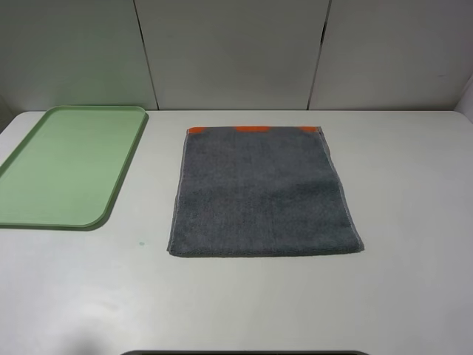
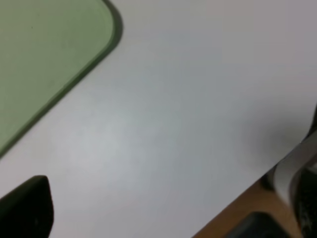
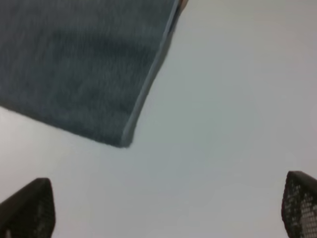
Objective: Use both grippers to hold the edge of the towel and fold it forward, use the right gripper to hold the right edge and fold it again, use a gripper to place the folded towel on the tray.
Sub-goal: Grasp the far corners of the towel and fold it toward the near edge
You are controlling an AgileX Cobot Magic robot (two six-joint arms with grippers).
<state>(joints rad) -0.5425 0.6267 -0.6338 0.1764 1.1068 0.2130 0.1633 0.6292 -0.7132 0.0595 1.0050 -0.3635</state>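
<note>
White worktop (image 1: 414, 296) carries the towel (image 1: 262, 196) flat near the tray (image 1: 66, 170); right hand (image 3: 168, 208) gapes near its corner, left hand (image 2: 26, 206) I cannot tell, and uneven pinches may skew the fold.

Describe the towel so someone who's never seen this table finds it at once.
On the white tabletop, look right of the light green rectangular plastic tray, near the middle. The dark grey, roughly square terry cloth towel lies flat there. It is the only fabric item, and orange patches line its far hem.
</note>
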